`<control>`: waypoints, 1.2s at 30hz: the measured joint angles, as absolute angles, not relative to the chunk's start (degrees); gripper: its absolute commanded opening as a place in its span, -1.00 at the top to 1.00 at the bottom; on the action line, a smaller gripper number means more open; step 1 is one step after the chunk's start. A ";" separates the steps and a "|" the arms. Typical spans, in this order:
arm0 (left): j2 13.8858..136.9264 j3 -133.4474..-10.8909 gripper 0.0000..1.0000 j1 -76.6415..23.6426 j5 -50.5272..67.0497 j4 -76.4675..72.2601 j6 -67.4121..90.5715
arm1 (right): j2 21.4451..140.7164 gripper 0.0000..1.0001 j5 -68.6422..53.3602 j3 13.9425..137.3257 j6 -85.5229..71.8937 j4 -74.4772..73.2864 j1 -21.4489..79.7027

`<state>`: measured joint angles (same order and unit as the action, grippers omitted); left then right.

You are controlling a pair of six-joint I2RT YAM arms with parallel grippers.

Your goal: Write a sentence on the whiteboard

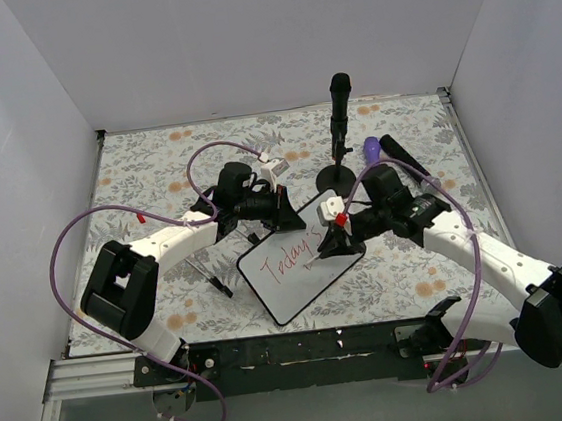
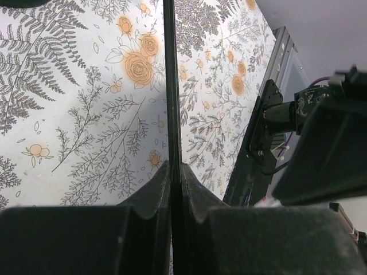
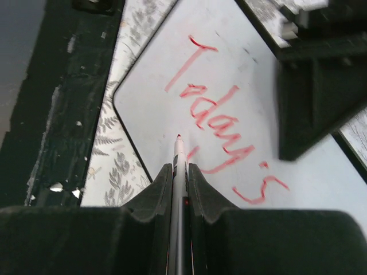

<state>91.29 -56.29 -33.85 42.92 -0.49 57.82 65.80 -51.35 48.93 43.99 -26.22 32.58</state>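
Note:
The whiteboard (image 1: 291, 288) lies tilted at the table's middle front, with the red word "Today's" (image 1: 297, 253) on it. My left gripper (image 1: 283, 213) is shut on the board's far edge; in the left wrist view the black frame (image 2: 170, 86) runs edge-on between the fingers (image 2: 150, 192). My right gripper (image 1: 336, 233) is shut on a red marker (image 3: 179, 157). Its tip hovers at the white surface (image 3: 149, 97) just below the writing (image 3: 223, 129). I cannot tell whether the tip touches. The left gripper shows as a dark block (image 3: 315, 97) at the right.
A black stand with a round base (image 1: 338, 129) rises behind the board. A purple object (image 1: 370, 149) and a long black object (image 1: 403, 154) lie at the back right. A black pen (image 1: 211, 278) lies left of the board. The black front rail (image 1: 306, 349) borders the floral cloth.

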 measured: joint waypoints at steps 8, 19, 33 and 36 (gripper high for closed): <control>91.29 -56.01 1.00 -33.80 42.81 -3.86 60.16 | 66.81 0.97 -49.80 46.46 40.64 -20.34 44.45; 91.31 -53.80 1.00 -33.45 41.01 -7.86 63.81 | 69.14 0.97 -40.51 44.42 38.57 -14.04 50.15; 91.42 -53.80 1.00 -33.21 40.56 -8.27 63.88 | 71.68 0.97 -35.53 43.35 37.54 -11.27 53.23; 91.44 -53.80 1.00 -33.12 40.73 -8.32 63.81 | 71.68 0.97 -35.03 43.33 37.32 -10.90 53.28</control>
<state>91.44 -53.80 -33.12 40.73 -8.32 63.81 71.68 -35.03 43.33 37.32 -10.90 53.28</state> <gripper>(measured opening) 0.052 0.184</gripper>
